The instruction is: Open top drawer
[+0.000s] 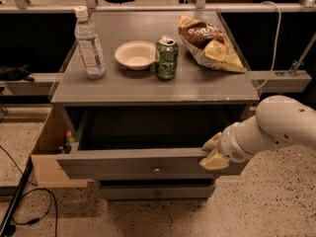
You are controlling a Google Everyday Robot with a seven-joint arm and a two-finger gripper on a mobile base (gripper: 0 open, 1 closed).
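Observation:
The top drawer [128, 163] is a wide grey drawer with a small round metal knob [157, 169] at its centre. It stands pulled well out of the grey cabinet [148, 85], and its dark inside shows. My gripper [212, 152] comes in from the right on a white arm and rests at the right end of the drawer front's top edge. A slimmer grey drawer front [158, 191] shows below, pushed in.
On the cabinet top stand a water bottle [89, 43], a white bowl [135, 54], a green can [166, 58] and a chip bag [210, 44]. A cardboard box [49, 152] sits at the cabinet's left. Cables [24, 201] lie on the speckled floor.

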